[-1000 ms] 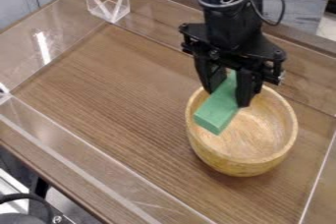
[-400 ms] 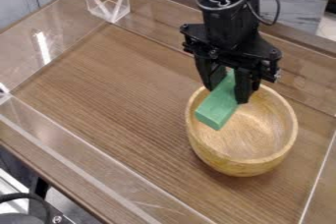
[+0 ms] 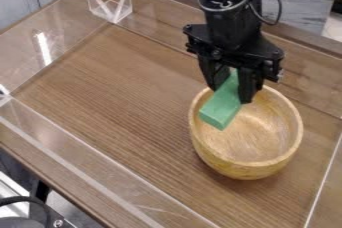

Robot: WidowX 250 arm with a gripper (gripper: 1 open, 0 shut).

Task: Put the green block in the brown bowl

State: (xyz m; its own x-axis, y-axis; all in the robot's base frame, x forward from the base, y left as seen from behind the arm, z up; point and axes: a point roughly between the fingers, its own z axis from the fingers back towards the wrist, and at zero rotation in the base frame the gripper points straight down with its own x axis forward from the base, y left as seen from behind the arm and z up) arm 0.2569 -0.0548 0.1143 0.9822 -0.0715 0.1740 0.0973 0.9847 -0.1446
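In the camera view, the gripper [image 3: 237, 84] points almost straight down and its fingers are clamped on the upper end of the green block [image 3: 222, 106]. The block hangs tilted below the fingers, with its lower end toward the near-left side. That lower end is over the left part of the brown bowl [image 3: 254, 142], at about the level of the rim; I cannot tell if it touches the inner wall.

The step in hand seems to be the release into the bowl. To do it well, I think the block's low end should be clearly inside the rim, which is just below and left of the fingertips, before the fingers open. Opening low would let the block slide down the wall instead of bouncing out onto the table [image 3: 107, 82].
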